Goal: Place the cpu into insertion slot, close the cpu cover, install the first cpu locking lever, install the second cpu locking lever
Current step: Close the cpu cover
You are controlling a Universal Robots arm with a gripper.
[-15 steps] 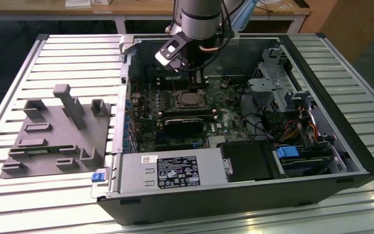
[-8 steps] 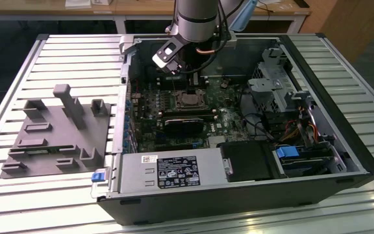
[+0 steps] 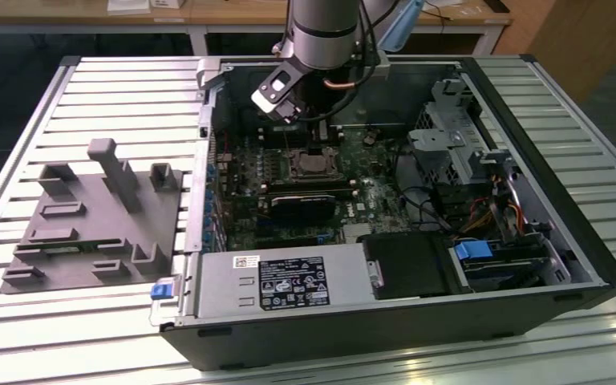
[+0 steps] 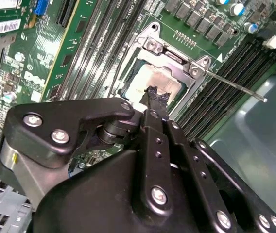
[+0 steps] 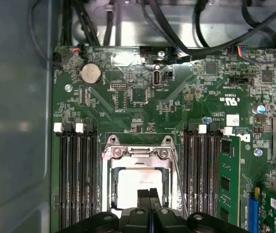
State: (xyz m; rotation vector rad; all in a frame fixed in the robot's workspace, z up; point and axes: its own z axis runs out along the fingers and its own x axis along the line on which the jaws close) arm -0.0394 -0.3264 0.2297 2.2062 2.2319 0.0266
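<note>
Nearest to us in the first wrist view, the tool (image 5: 147,195) has its two fingertips pressed together with nothing between them. It hovers low above the cpu (image 5: 126,187); we cannot tell if the tips touch it. The cpu is already seated on the motherboard (image 5: 143,97), and its pale top shows through the window of the cpu cover (image 5: 138,153), which seems to lie flat around it. Just beside the cover, in the second wrist view, one thin locking lever (image 4: 235,86) stands free and tilted outward, so we judge it is not hooked. Dark memory slots (image 5: 77,179) run on both sides of the cover. Farther away, in the exterior view, the open computer case (image 3: 394,329) rests on the slatted bench (image 3: 126,88), and a grey fixture (image 3: 94,216) lies near it at the exterior view's left.

We see two risks. If the tool pushes down off-centre, it may scratch the cpu or shift the cover. The thin lever may also slip off the narrow tips and spring back, so that the tool hits the memory slots.
</note>
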